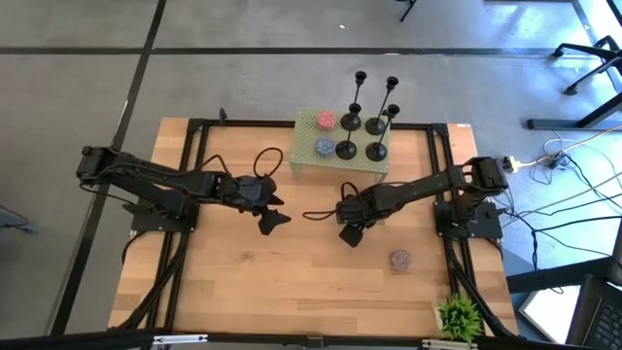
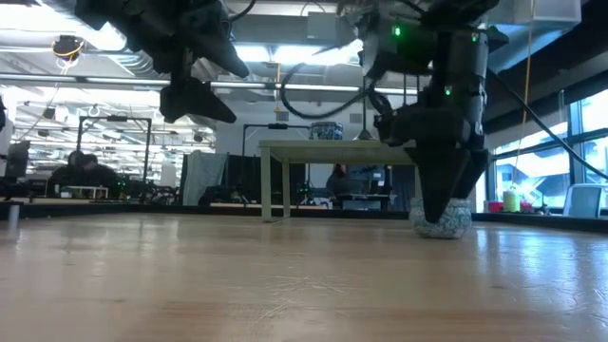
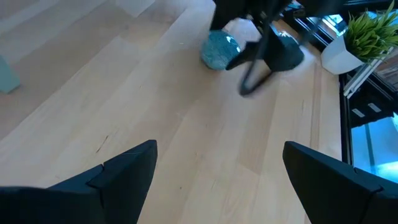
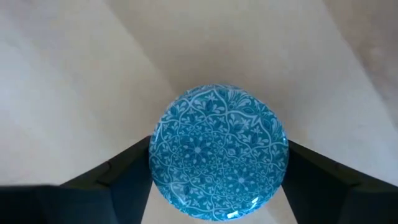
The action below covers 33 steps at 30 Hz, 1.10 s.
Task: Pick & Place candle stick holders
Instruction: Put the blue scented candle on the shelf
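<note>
Four black candle stick holders (image 1: 362, 136) stand by their round bases on a small pale green stand (image 1: 309, 160) at the table's far middle. A red ball (image 1: 326, 120) and a blue ball (image 1: 324, 148) lie on the stand beside them. My right gripper (image 1: 350, 233) points down at the table's middle, shut on a blue patterned ball (image 4: 217, 152). My left gripper (image 1: 272, 216) is open and empty. It hangs well above the table (image 2: 195, 90), left of the right gripper. My right gripper holds the blue patterned ball between its two fingers (image 4: 127, 168), which meet its two opposite sides (image 4: 154, 155) with no gap showing. The fingers come from above, pointing down. In the low view the ball (image 2: 463, 220) rests on the table, half hidden behind the near finger.
A grey patterned ball (image 1: 399, 259) lies on the table to the right of the right gripper and nearer the front. A potted plant (image 1: 459, 316) stands at the near right corner. Black frame rails (image 1: 194, 175) run along the table's sides. Bare wood (image 1: 292, 282) lies near the front.
</note>
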Each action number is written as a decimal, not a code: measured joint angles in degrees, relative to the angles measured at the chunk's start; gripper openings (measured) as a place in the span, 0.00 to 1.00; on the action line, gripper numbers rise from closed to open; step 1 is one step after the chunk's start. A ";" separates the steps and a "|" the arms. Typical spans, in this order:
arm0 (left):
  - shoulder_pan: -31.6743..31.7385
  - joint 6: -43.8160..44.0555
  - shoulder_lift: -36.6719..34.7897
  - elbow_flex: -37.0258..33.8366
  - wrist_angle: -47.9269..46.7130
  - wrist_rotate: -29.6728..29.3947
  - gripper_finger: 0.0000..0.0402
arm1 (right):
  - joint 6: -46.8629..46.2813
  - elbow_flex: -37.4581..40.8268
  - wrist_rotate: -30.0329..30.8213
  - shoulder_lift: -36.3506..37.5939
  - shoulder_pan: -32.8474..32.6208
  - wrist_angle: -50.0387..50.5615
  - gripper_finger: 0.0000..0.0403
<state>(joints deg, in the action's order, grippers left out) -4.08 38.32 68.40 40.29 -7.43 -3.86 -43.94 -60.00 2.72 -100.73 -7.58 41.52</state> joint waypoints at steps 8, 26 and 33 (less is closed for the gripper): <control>0.09 11.77 0.00 0.00 -0.01 -1.46 0.86 | 7.49 -8.90 8.63 0.02 -3.80 -4.28 0.74; 0.08 13.55 1.03 0.10 10.71 -7.10 0.86 | 31.36 -12.62 17.40 0.09 -4.23 -27.59 0.75; 0.42 16.48 5.99 0.07 14.17 -3.86 0.86 | 32.42 -12.62 17.15 0.10 -2.82 -27.27 0.75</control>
<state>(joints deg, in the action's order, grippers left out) -3.65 54.80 74.39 40.36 6.74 -7.72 -11.52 -72.62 19.87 -100.63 -10.40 14.25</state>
